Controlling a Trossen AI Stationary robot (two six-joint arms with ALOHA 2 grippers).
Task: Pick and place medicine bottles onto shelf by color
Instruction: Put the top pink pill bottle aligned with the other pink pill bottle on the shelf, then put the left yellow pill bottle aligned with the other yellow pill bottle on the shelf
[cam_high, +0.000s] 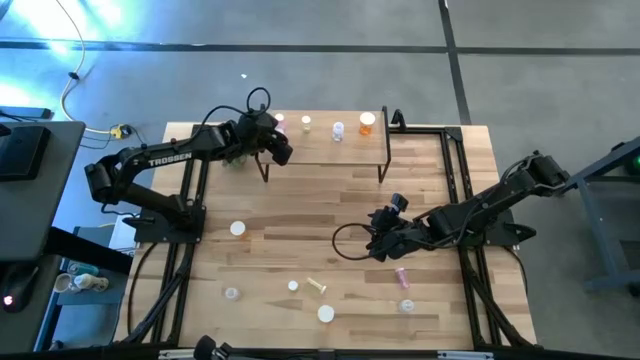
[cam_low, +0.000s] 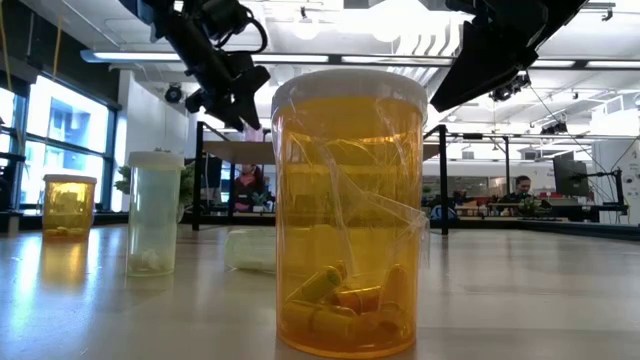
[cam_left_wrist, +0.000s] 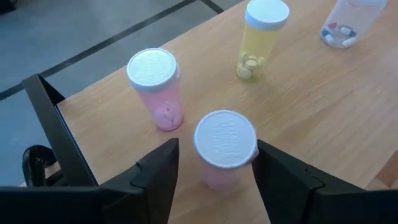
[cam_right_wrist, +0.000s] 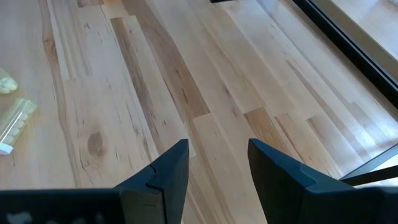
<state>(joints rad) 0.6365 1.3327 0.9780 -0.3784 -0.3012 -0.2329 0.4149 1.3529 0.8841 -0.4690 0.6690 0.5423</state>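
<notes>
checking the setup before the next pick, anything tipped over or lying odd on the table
Yes. A yellow-green bottle lies on its side near the table's front edge, and a pink bottle lies flat just in front of the right tool. The other loose bottles stand upright, as do those on the shelf. Nothing looks spilled.

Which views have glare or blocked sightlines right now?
High view: blue-white glare washes the floor at upper left; the shelf reads fine. Low view: an orange bottle close to the lens fills the centre, hiding much of the table behind, and bright ceiling lights leave the arms as silhouettes. Left wrist view: evenly lit, the pink bottle between the left end effector fingers is clear.
</notes>
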